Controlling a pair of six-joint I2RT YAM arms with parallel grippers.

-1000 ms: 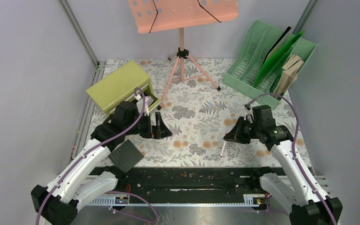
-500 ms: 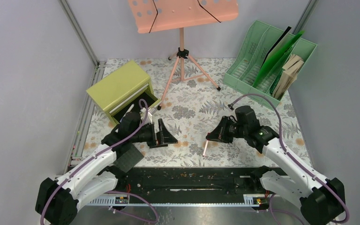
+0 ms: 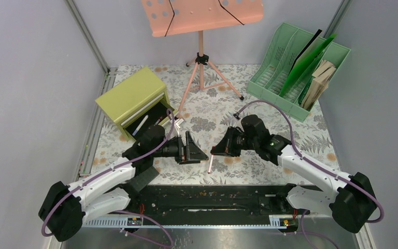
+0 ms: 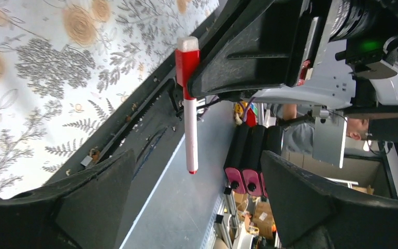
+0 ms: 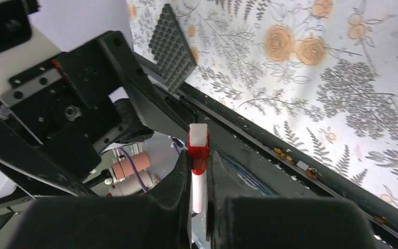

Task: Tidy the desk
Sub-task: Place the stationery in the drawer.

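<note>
The desk (image 3: 223,111) is a fern-and-flower printed tabletop. My right gripper (image 3: 218,150) is shut on a red-and-white marker (image 3: 210,163) near its capped end and holds it above the desk's near middle. The white barrel hangs down toward the front rail. In the right wrist view the marker (image 5: 198,136) sits pinched between both fingers of the right gripper (image 5: 198,158). My left gripper (image 3: 201,153) stands open just left of the marker, jaws facing it. From the left wrist the marker (image 4: 190,119) hangs ahead of the left gripper (image 4: 197,158), touching neither finger.
An olive-yellow drawer cabinet (image 3: 132,96) stands at the back left, its drawer (image 3: 147,123) open with pens inside. A pink music stand (image 3: 201,62) is at the back centre, a green file tray (image 3: 295,72) at the back right. A dark gridded pad (image 3: 145,177) lies under the left arm.
Both arms have come toward the middle. The right gripper carried the marker leftward. The left gripper left the drawer and swung right to face the marker, jaws still wide.
</note>
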